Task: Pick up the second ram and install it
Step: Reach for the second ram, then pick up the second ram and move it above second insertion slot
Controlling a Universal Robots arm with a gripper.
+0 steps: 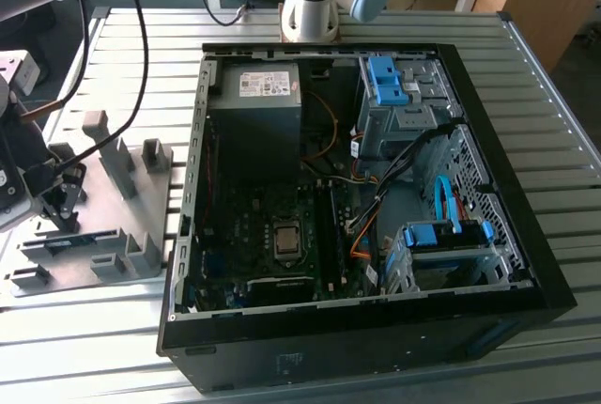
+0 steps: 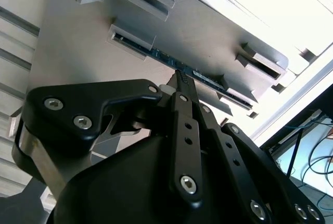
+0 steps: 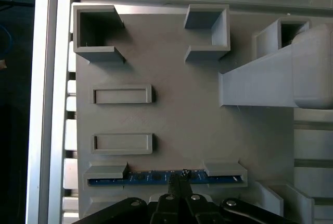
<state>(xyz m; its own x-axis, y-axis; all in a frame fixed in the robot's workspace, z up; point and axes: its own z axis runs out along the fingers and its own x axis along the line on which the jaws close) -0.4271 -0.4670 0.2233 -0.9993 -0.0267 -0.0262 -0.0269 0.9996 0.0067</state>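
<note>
First wrist view, gripper (image 3: 177, 178) pinching the second ram (image 3: 135, 178) mid-length, ends seated in grey fixture blocks (image 3: 106, 170)

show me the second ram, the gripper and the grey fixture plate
second ram (image 3: 140, 178): first wrist view, on the board's exposed long edge.
gripper (image 3: 178, 178): first wrist view, on its tip, at the ram's edge.
grey fixture plate (image 3: 177, 114): first wrist view, on the bare flat middle.
</note>
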